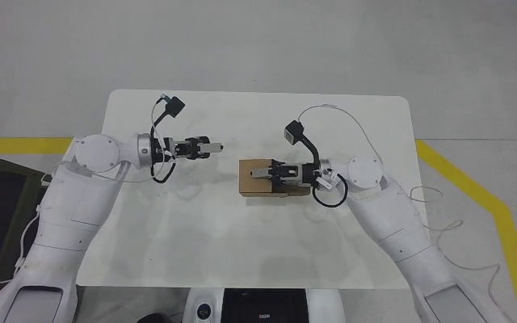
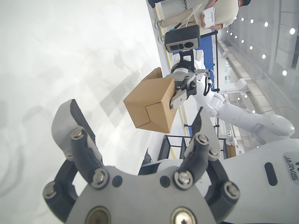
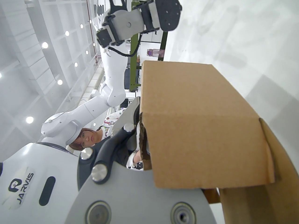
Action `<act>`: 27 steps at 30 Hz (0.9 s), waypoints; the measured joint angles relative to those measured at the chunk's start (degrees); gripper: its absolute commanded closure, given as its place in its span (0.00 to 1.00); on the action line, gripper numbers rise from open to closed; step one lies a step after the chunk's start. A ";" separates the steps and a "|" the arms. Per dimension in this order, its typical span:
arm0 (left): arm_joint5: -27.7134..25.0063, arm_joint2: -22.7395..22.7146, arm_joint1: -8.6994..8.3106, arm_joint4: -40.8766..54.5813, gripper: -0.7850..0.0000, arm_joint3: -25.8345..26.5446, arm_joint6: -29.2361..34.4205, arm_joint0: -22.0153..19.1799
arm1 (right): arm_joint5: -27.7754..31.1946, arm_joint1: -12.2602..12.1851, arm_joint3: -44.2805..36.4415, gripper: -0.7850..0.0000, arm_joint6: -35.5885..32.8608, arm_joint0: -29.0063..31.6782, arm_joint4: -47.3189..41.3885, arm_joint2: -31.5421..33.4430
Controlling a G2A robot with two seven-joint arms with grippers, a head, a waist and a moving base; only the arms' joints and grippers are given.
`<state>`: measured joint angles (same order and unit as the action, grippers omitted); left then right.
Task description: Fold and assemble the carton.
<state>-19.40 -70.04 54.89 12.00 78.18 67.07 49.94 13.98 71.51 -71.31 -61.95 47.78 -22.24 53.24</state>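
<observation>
**Carton pinched at its right end; left gripper free off the other end**

- You have the carton (image 2: 149,108) in the right gripper (image 2: 176,91). Its jaws are pressed together on one wall at the carton's right end.
- The carton is over the right half of the table (image 1: 242,258). It is held up well clear of the top.
- Its long axis runs left to right across the table, in line with the right gripper.
- The left gripper (image 1: 215,148) lies off the carton's left end, a little farther from the robot. It points toward the carton but is apart from it, with its fingers (image 2: 67,122) spread and holding nothing.
- The end facing the left gripper looks folded shut along a seam. One flap (image 2: 156,73) stands out on the far side.
- Judgement: the left arm is your free one, so the next fold likely comes in from that end while the right arm steadies the carton.
- Writing: the carton faces in view are plain brown, with no label or print.
</observation>
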 measured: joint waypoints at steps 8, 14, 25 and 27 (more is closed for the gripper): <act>0.24 -3.06 -1.04 -2.47 0.00 3.27 -0.43 2.57 | 3.24 1.29 5.58 0.93 1.88 -1.71 1.20 -2.88; -1.12 -4.69 -1.87 -6.60 0.00 8.39 0.68 4.48 | 4.67 2.32 9.07 0.53 2.22 -2.82 1.09 -4.86; -11.58 -2.93 -2.58 -20.43 0.00 12.33 -0.55 5.72 | 3.93 1.80 9.08 0.00 1.17 -2.07 0.89 -2.57; -13.65 -2.70 -2.64 -22.52 0.00 13.04 -1.96 5.77 | 2.87 1.32 7.78 0.00 0.45 -1.16 0.60 -1.39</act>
<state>-33.05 -72.74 52.25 -10.52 91.22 65.11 55.71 16.85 72.83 -63.54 -61.50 46.62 -21.63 51.86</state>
